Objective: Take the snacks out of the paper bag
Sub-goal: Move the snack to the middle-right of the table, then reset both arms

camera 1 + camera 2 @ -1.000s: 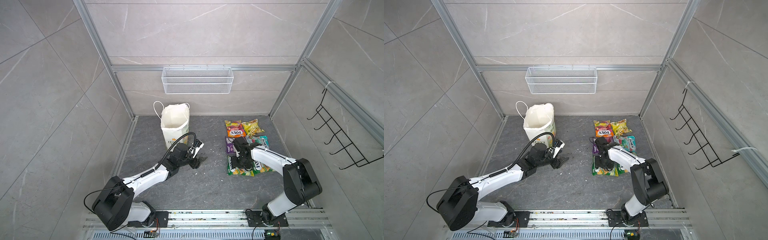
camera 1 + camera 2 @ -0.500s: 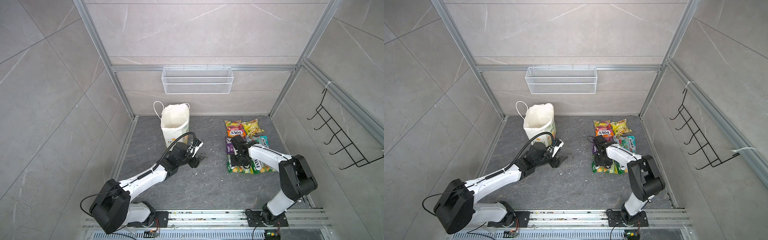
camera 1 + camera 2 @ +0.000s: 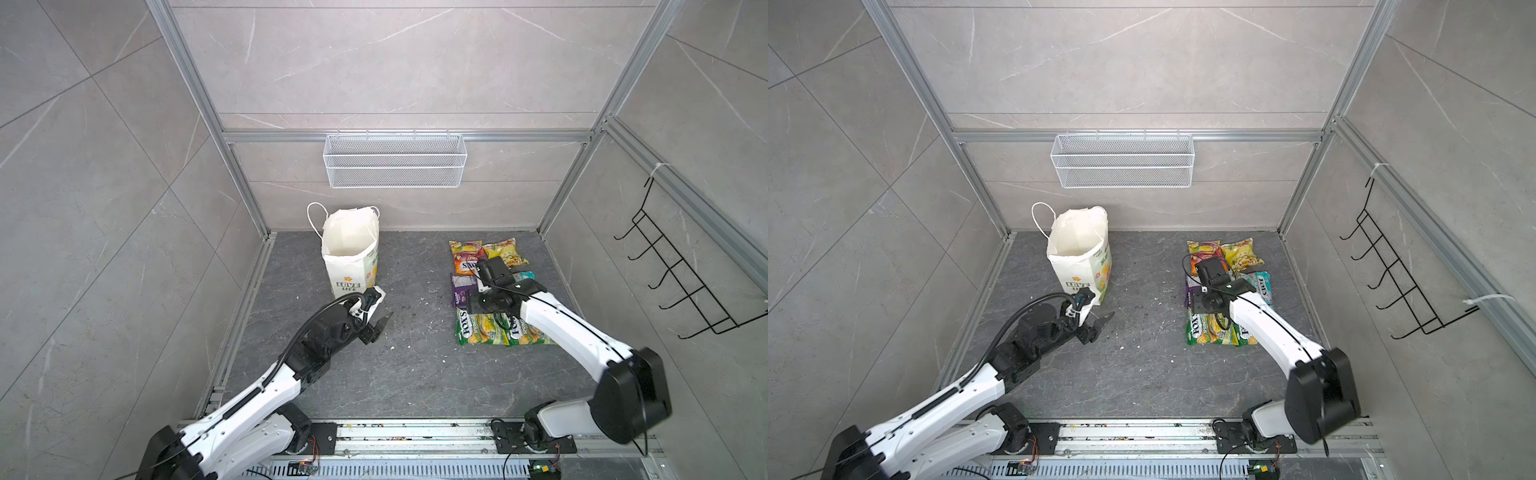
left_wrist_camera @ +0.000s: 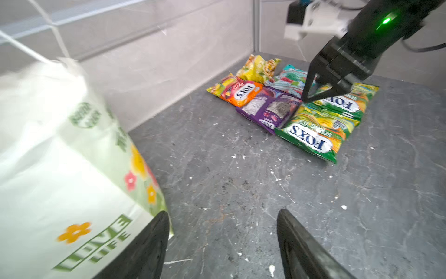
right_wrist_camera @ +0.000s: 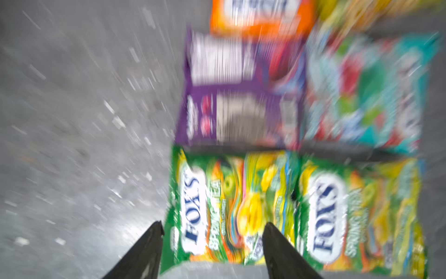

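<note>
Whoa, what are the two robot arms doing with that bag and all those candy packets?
They are moving over the packets and beside the white paper carrier bag with flowers, which stands upright and open on the dark grey floor. Six shiny plastic snack packets in orange, yellow, purple, teal and green lie side by side across from it. The right gripper hovers open above a green packet, holding nothing. The left gripper is open and empty beside the bag. From above, no packet shows inside the bag.
</note>
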`<state>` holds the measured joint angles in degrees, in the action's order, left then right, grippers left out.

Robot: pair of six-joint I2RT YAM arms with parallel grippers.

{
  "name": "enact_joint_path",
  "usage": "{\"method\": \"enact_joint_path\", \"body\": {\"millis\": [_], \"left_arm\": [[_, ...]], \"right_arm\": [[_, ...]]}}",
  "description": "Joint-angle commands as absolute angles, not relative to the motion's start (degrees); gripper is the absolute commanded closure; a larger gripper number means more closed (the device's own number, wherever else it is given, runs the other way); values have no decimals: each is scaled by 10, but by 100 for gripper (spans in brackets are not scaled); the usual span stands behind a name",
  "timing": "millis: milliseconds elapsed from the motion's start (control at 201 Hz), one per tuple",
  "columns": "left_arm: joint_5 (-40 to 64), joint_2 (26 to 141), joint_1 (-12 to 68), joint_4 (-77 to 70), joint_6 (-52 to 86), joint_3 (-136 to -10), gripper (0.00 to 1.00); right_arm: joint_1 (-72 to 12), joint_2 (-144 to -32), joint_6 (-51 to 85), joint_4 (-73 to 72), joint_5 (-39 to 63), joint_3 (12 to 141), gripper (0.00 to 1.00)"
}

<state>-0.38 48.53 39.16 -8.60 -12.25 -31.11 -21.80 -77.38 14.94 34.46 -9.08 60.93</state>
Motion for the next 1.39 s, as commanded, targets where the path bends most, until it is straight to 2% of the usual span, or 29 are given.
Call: {"method": "enact_joint_path", "body": {"millis": [0, 90, 174, 274, 353, 443, 592, 801, 926, 1035, 1140, 1190, 1329, 1389], "left_arm": [[-124, 403, 383, -129, -147, -277, 25], [-258, 337, 377, -155, -134, -222, 24], [-366, 289, 361, -201, -108, -158, 16], [-440, 271, 321, -189, -27, -109, 15], [-455, 287, 276, -188, 31, -86, 14], [-424, 324, 244, -168, 32, -104, 10], [-449, 461, 198, -176, 71, -121, 9], [-420, 646, 160, -314, 14, -156, 6], [-391, 705, 134, -362, -8, -175, 6], [-354, 733, 118, -445, -40, -163, 5], [-320, 746, 96, -483, -40, -156, 5], [-297, 753, 87, -507, -40, -151, 5], [-228, 803, 62, -607, -27, -123, 6], [-217, 823, 62, -648, -31, -112, 5]], "right_arm": [[-218, -718, 138, 232, -128, 567, 31], [-218, -696, 131, 168, -144, 529, 29], [-219, -692, 128, 133, -168, 507, 29], [-219, -690, 126, 80, -219, 466, 28], [-219, -676, 105, 11, -237, 415, 27], [-219, -662, 99, -44, -270, 369, 26], [-219, -686, 90, -72, -336, 344, 25], [-217, -728, 66, -204, -406, 285, 25], [-214, -774, 33, -344, -405, 238, 24], [-212, -791, 37, -324, -392, 253, 24], [-208, -790, 49, -327, -421, 250, 23], [-200, -789, 37, -332, -388, 248, 22], [-193, -806, -42, -449, -332, 216, 19], [-187, -816, -45, -494, -338, 200, 15]]}}
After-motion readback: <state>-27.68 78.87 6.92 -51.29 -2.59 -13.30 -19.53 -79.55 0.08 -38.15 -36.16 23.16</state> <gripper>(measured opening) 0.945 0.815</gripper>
